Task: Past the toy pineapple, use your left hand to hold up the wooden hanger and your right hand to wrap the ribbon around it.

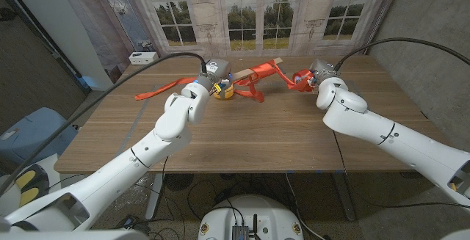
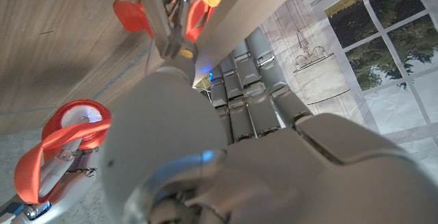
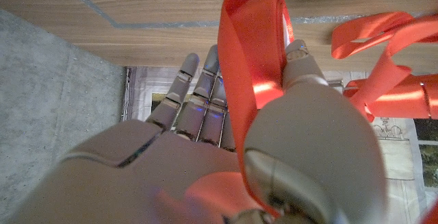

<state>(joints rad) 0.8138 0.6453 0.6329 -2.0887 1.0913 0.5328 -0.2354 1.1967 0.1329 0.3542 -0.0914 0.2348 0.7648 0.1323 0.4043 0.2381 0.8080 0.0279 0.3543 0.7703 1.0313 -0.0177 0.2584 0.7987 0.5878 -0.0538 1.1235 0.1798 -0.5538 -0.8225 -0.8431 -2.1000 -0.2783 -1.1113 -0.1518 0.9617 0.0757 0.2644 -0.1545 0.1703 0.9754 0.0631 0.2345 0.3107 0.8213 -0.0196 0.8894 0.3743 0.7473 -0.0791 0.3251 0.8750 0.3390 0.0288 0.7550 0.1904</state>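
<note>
Wooden table (image 1: pixel 242 133), toy pineapple (image 1: pixel 224 91) before hanger (image 1: pixel 270 67)

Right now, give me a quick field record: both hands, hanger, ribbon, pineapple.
left hand: holds the wooden hanger up off the table
right hand: holds the roll of ribbon
ribbon: red, partly wound on the hanger, one tail trailing across the table to the left
toy pineapple: on the table beside the left hand

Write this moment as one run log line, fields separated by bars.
left hand: holds wooden hanger | right hand: holds ribbon | ribbon partly wrapped | toy pineapple: on table
</note>
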